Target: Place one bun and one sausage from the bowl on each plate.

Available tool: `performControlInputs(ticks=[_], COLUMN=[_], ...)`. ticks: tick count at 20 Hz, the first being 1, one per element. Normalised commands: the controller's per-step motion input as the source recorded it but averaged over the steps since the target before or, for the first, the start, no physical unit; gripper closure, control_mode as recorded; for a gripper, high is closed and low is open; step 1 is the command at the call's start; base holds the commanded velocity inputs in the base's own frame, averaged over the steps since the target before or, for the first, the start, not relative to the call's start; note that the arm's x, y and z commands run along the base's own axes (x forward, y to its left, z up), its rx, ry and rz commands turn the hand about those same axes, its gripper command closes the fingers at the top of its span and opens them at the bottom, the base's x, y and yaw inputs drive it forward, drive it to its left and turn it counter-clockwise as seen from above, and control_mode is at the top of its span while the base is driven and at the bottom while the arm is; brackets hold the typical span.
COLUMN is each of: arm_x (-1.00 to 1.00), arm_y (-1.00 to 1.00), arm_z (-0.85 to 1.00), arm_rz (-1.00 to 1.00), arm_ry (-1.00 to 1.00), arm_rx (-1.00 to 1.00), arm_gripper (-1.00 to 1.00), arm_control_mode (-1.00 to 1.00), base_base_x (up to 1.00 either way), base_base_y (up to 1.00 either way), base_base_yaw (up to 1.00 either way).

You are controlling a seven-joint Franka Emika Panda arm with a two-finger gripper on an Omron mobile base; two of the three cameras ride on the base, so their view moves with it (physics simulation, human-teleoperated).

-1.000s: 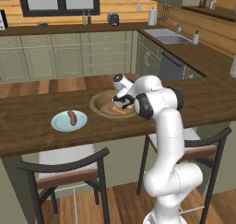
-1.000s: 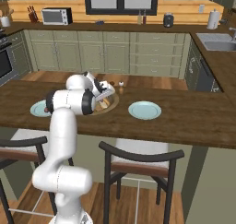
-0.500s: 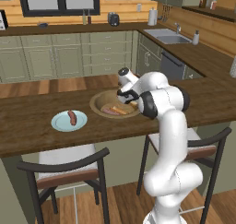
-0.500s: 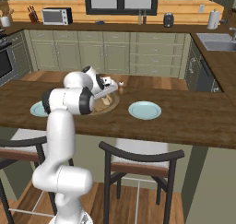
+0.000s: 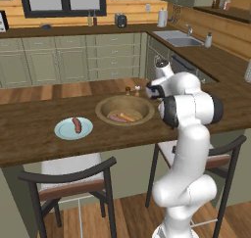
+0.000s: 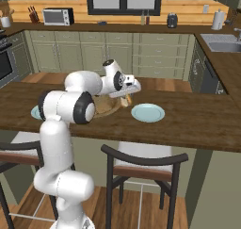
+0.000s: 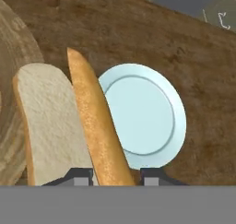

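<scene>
On the counter (image 5: 29, 134) the bowl (image 5: 125, 110) sits between two plates: one plate (image 5: 73, 128) to its left carries a sausage (image 5: 76, 125), and the other plate (image 6: 148, 112) lies to its right, bare. In the bowl lie a sausage (image 5: 116, 118) and a bun (image 5: 128, 117) side by side. A second bun (image 7: 97, 126) is held above the counter between the bowl's right rim and the bare plate, and two chairs (image 5: 73, 183) stand before the counter.

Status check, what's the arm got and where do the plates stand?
Gripper shut on bun, lifted clear of the bowl. Near plate bare, far plate holds one sausage. Nothing between bun and bare plate.
</scene>
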Motion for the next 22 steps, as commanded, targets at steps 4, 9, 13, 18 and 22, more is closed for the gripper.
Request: performControlInputs(ticks=[4,9,13,18,22], arm_x=[-0.01,0.43,0.61,0.21,-0.34], arm_y=[-1.00,-0.81,-0.37,-0.01,0.00], arm_z=[-0.26,-0.52,-0.54,-0.02,0.51], arm_rz=[-0.22,-0.10,-0.02,0.00,0.00], arm_ry=[0.04,0.00,0.00,0.00,0.00], arm_rx=[0.07,0.10,0.03,0.01,0.04], arm_gripper=[1.00,1.00,-1.00,-1.00,-1.00], arm_control_mode=[-1.00,-1.00,-1.00,-1.00,-1.00], base_base_x=[0.00,0.00,0.00,0.00,0.00], base_base_y=[0.00,0.00,0.00,0.00,0.00], base_base_yaw=[0.00,0.00,0.00,0.00,0.00])
